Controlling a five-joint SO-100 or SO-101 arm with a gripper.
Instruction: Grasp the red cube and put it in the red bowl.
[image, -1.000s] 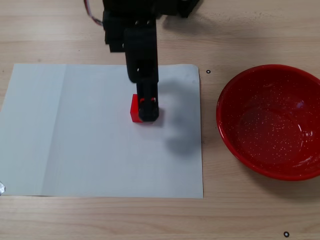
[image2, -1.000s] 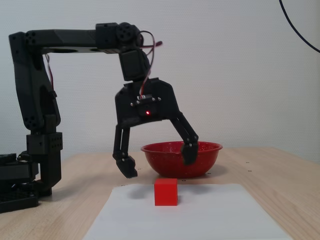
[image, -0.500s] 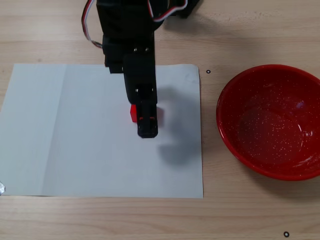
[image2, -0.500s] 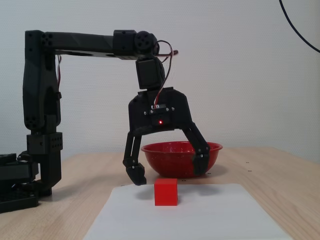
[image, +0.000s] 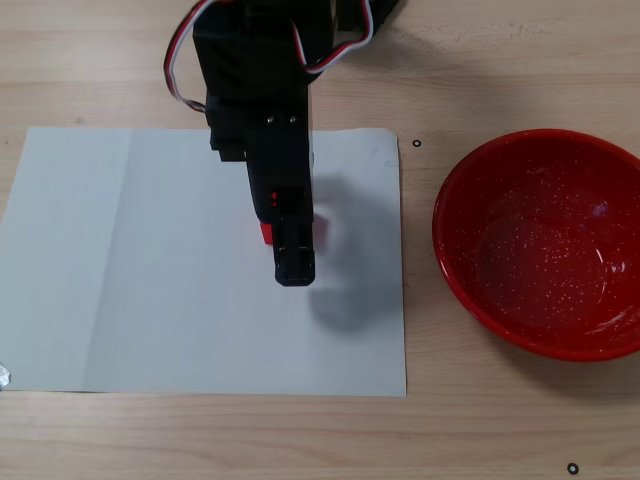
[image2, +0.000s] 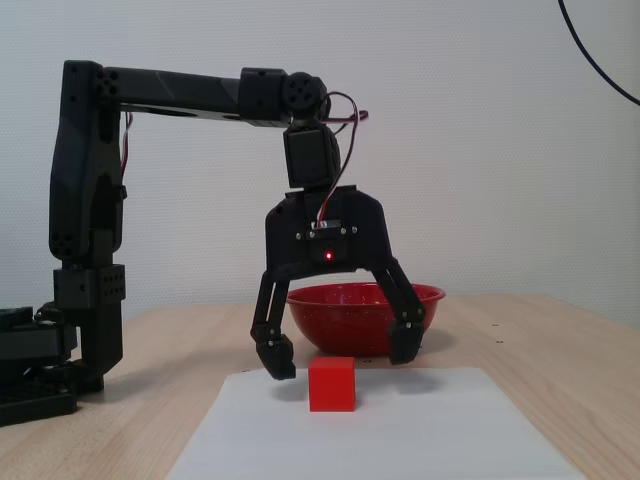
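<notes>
The red cube (image2: 332, 385) sits on a white paper sheet (image2: 420, 430). In a fixed view from above, only a red sliver of the cube (image: 265, 233) shows at the left edge of the arm. My gripper (image2: 340, 352) is open and empty, pointing down, with its fingertips (image2: 276, 362) spread on either side of the cube at about the height of its top. From above, the gripper (image: 284, 228) covers most of the cube. The red bowl (image: 540, 250) stands empty to the right of the sheet; from the side, the bowl (image2: 365, 310) is behind the gripper.
The sheet (image: 130, 260) lies on a wooden table (image: 500, 430). The arm's base (image2: 85, 300) stands at the left in the side view. Small black marks (image: 416, 143) dot the table near the sheet and near the front edge.
</notes>
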